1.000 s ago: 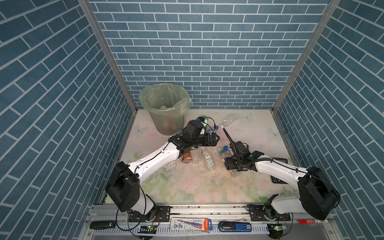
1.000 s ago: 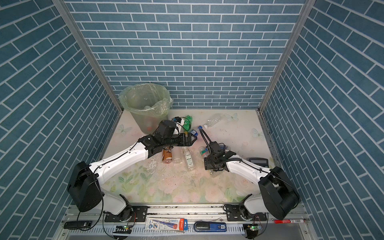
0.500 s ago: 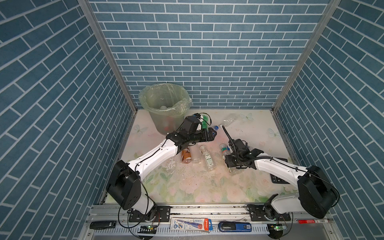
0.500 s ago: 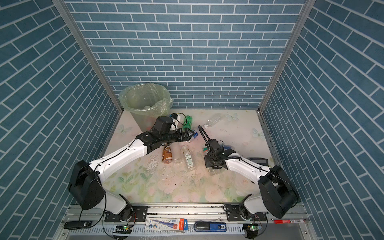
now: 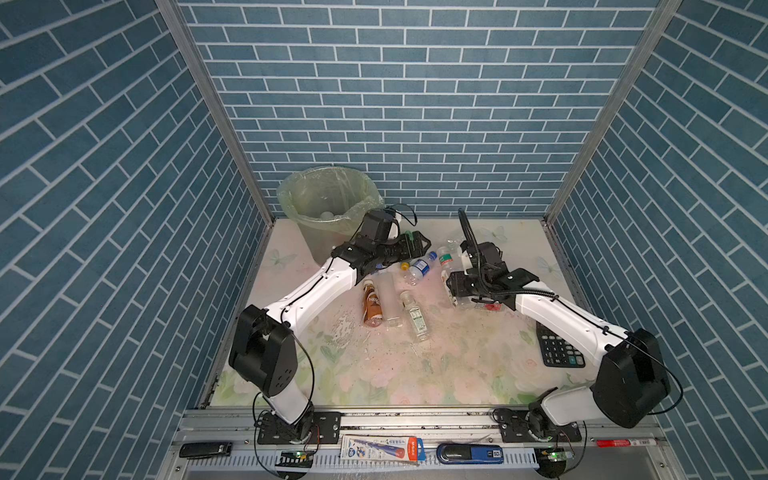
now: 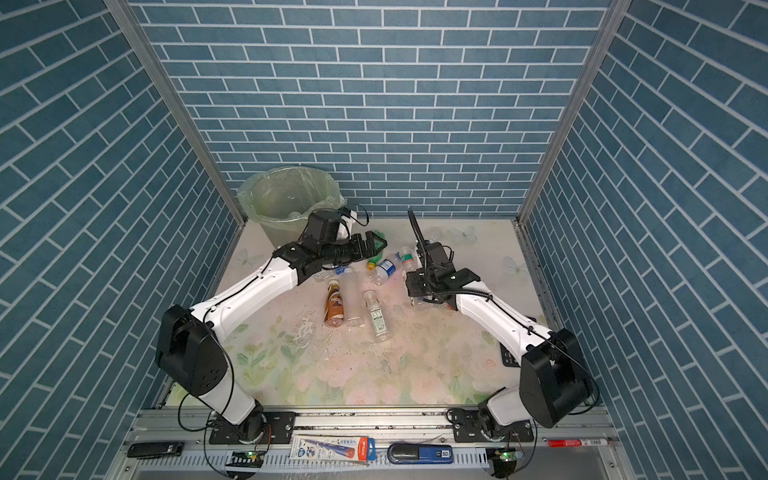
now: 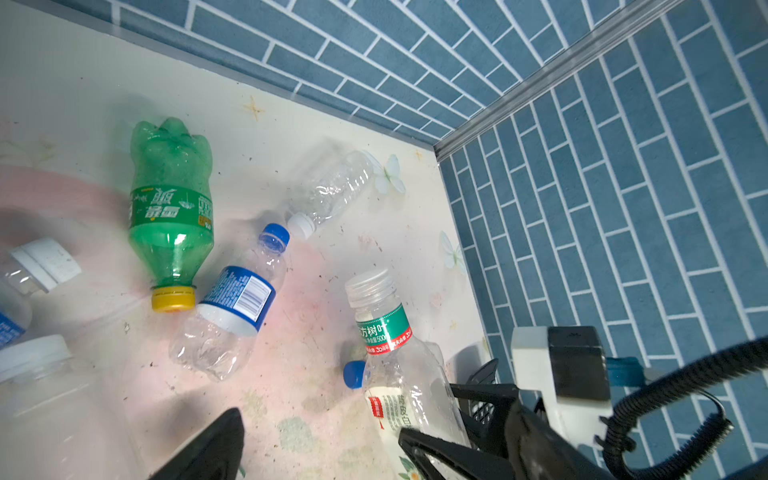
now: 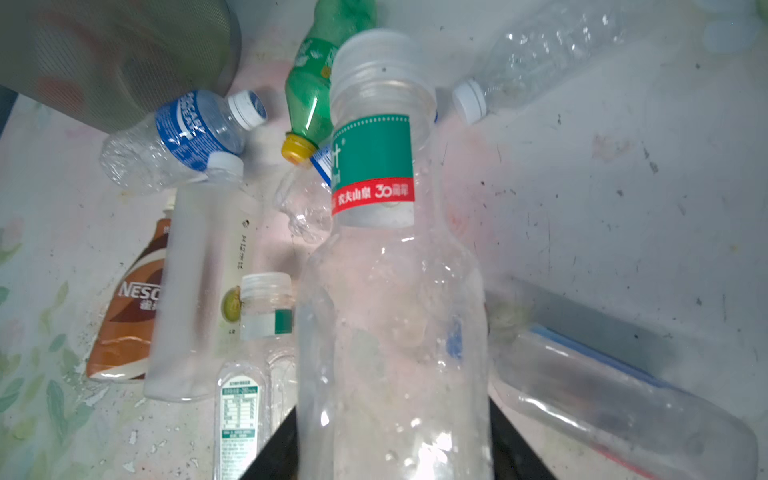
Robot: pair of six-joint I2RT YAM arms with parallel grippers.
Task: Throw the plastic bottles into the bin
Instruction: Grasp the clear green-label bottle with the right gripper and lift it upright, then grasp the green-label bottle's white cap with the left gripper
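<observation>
Most of the plastic bottles [image 5: 415,318] lie on their sides in the middle of the desk [image 5: 415,374], and 1 pale shape already shows inside the bin [image 5: 320,241]. The bin stands in the back left corner of the desk, on the left arm's side, which I judge is why that arm works nearest it. Just right of the bin, the left gripper [image 5: 424,245] hangs above the cluster with its jaws spread wide and nothing between them. So wide a spread suits a bottle's body rather than its neck. Ahead of it in the left wrist view lie the green bottle [image 7: 170,199], yellow cap pointing back toward the gripper, and the blue-label bottle [image 7: 237,299] just beside that cap. Which of the 2 it is meant for I cannot tell. Nearer the front edge, the brown bottle [image 5: 372,303] lies untouched. Farther right, the right gripper [image 5: 453,286] has its jaws pressed against both sides of the green-banded bottle [image 8: 374,166], gripping the broad body so the neck points away from the wrist. That bottle is well apart from the bin, so it will likely need carrying across the cluster. By the right edge the calculator [image 5: 559,351] lies apart, no part of the job.
</observation>
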